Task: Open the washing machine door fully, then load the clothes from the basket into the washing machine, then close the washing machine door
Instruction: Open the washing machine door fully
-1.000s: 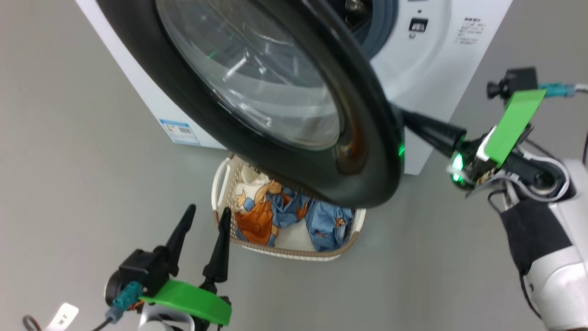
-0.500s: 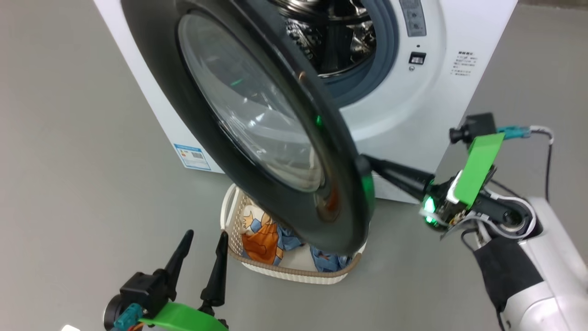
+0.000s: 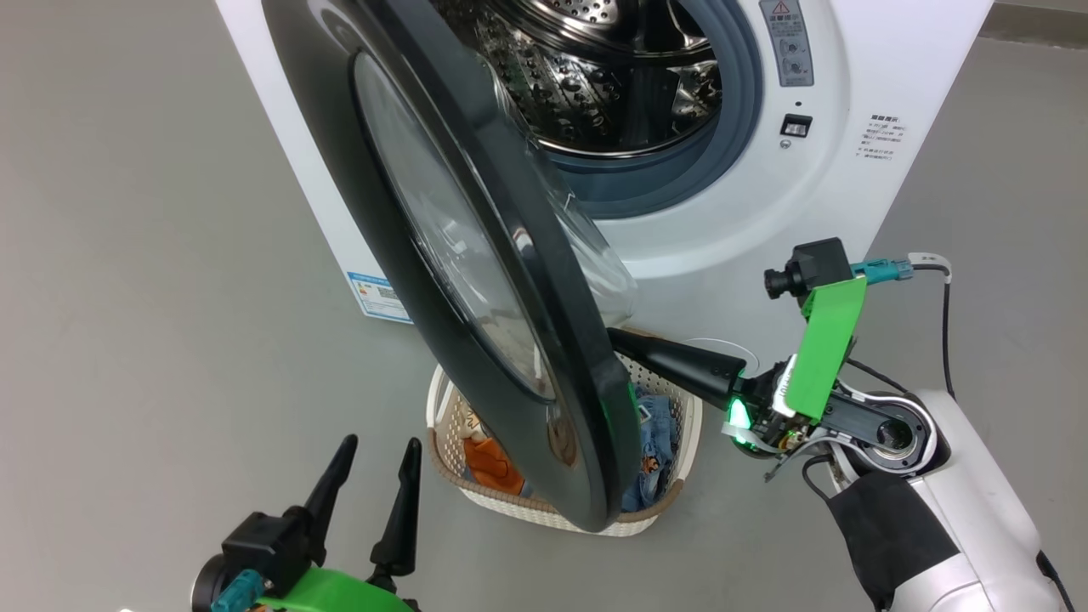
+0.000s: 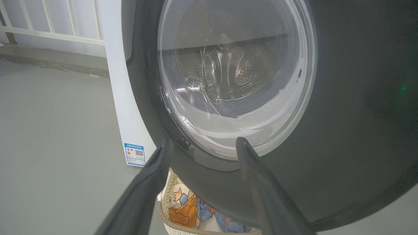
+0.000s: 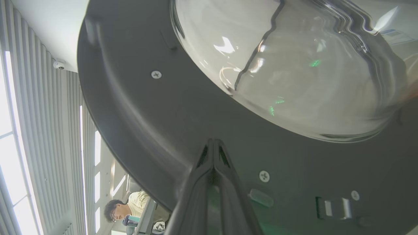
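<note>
The washing machine (image 3: 850,127) stands white at the top of the head view, its steel drum (image 3: 595,76) exposed. The washing machine door (image 3: 476,255) hangs swung out, nearly edge-on to my head. My right gripper (image 3: 619,340) is shut, empty, its tips against the door's inner face (image 5: 156,114) just below the glass bowl (image 5: 294,65). My left gripper (image 3: 374,459) stands open and empty at the lower left, facing the door's outer glass (image 4: 235,81). Under the door sits the basket (image 3: 680,425). Inside it lie the clothes (image 3: 489,455), blue and orange, partly hidden by the door.
Grey floor (image 3: 127,297) spreads to the left and right of the machine. A blue label (image 4: 134,154) marks the machine's lower corner. Through the right wrist view a person (image 5: 117,210) sits far off by tall windows. The door's latch (image 5: 333,207) sits near my right fingers.
The door has swung further out from the machine, with my shut right gripper following on its inner side. The head view has shifted, showing more drum. My left gripper has stayed open in place.
</note>
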### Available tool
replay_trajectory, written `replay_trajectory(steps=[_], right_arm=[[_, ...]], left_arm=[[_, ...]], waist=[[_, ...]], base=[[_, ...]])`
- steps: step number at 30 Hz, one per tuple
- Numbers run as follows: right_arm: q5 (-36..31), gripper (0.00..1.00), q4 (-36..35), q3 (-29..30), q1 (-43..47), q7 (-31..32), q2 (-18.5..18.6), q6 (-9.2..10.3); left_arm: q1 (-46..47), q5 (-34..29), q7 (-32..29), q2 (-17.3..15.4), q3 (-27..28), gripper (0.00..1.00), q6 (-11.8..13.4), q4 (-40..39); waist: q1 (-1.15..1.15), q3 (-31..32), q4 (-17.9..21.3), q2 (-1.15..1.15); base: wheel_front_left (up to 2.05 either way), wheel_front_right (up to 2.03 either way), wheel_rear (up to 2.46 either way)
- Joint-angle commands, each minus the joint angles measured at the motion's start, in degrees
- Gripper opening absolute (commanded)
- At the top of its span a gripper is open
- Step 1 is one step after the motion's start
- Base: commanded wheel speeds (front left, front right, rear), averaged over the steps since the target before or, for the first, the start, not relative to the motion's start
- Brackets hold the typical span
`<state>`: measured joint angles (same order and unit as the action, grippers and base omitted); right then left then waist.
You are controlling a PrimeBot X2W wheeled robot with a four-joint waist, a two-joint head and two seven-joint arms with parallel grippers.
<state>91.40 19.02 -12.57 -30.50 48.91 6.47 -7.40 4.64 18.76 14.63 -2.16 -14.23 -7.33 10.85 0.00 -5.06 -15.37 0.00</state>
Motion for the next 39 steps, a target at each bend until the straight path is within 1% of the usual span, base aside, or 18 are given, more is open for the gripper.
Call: replay_trajectory(steps=[1, 18, 25, 26, 27, 28, 29, 30, 31, 32, 39], right_arm=[[-0.60, 0.00, -2.16, -1.52, 0.46, 0.43, -1.68, -0.09], [0.02, 0.00, -2.37, -4.43, 1.49, -0.29, -3.22, -0.09], [-1.99, 0.00, -2.75, -4.20, 1.75, -3.86, -3.33, -0.09], [-2.48, 0.03, -2.79, -4.16, 1.80, -4.54, -3.26, -0.09], [-3.07, 0.19, -2.99, -4.24, 1.86, -5.19, -3.06, -0.09], [-3.52, 0.40, -3.16, -4.27, 2.00, -5.88, -2.87, -0.09], [-3.87, 0.49, -3.22, -4.31, 2.19, -6.55, -2.68, -0.09], [-4.14, 0.63, -3.30, -4.38, 2.41, -7.13, -2.44, -0.09], [-4.35, 0.95, -3.38, -4.43, 2.67, -7.70, -2.17, -0.09], [-4.60, 1.00, -3.42, -4.44, 2.96, -8.39, -1.85, -0.09], [-6.35, 1.00, -3.38, -4.43, 5.19, -14.82, 0.62, -0.09]], left_arm=[[0.75, -0.62, 0.37, -0.72, 2.06, 1.00, -0.15, -1.61], [1.48, -0.59, 0.37, -0.72, 2.43, 1.00, -0.15, -1.35], [1.29, -0.39, 0.37, -0.72, 2.61, 1.00, -0.15, -1.43], [1.26, -0.35, 0.37, -0.72, 2.57, 1.00, -0.15, -1.44], [1.23, -0.31, 0.37, -0.72, 2.54, 1.00, -0.15, -1.41], [1.20, -0.29, 0.37, -0.72, 2.57, 1.00, -0.15, -1.37], [1.12, -0.29, 0.37, -0.72, 2.67, 1.00, -0.15, -1.33], [1.06, -0.27, 0.37, -0.72, 2.75, 1.00, -0.15, -1.30], [0.98, -0.25, 0.37, -0.72, 2.81, 1.00, -0.15, -1.28], [0.91, -0.25, 0.37, -0.72, 2.88, 1.00, -0.15, -1.25], [0.37, -0.58, 0.37, -0.72, 3.71, 1.00, -0.15, -0.73]], waist=[[0.00, -0.06, -0.08, 0.00], [0.00, 0.38, 0.64, 0.00], [0.00, 0.68, 1.17, 0.00], [0.00, 0.71, 1.34, 0.00], [0.00, 0.78, 1.53, 0.00], [0.00, 0.87, 1.80, 0.00], [0.00, 1.01, 2.11, 0.00], [0.00, 1.16, 2.43, 0.00], [0.00, 1.32, 2.76, 0.00], [0.00, 1.49, 3.12, 0.00], [0.00, 2.73, 6.09, 0.00]], base=[[0.00, 0.00, 0.00], [0.00, 0.00, 0.00], [0.00, 0.00, 0.00], [0.00, 0.00, 0.00], [0.00, 0.00, 0.00], [0.00, 0.00, 0.00], [0.00, 0.00, 0.00], [0.00, 0.00, 0.00], [0.00, 0.00, 0.00], [0.00, 0.00, 0.00], [0.00, 0.00, 0.00]])
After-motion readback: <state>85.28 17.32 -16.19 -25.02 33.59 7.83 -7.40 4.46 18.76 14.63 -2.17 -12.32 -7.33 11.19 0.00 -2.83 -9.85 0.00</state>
